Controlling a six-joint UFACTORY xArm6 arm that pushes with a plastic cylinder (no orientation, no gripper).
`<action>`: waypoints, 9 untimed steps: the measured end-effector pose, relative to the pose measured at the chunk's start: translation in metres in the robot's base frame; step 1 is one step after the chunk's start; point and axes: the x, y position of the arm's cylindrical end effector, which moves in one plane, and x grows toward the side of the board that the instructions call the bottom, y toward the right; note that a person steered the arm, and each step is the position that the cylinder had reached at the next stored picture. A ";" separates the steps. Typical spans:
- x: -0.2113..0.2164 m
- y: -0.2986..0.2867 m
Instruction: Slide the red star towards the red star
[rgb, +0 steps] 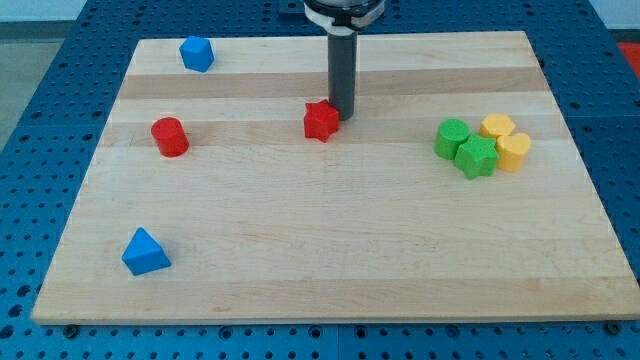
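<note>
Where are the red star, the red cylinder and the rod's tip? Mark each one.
red star (321, 121), camera view, middle of its top face.
red cylinder (169, 135), camera view, middle of its body.
my tip (343, 112), camera view, rod's very end, beside the star's upper right.

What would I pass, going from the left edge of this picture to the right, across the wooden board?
Blue triangular block, red cylinder, blue block near the top, red star, my tip just right of it, then the green blocks, then the yellow blocks.
</note>
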 end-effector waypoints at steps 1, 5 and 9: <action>0.017 -0.038; 0.026 -0.057; 0.076 -0.058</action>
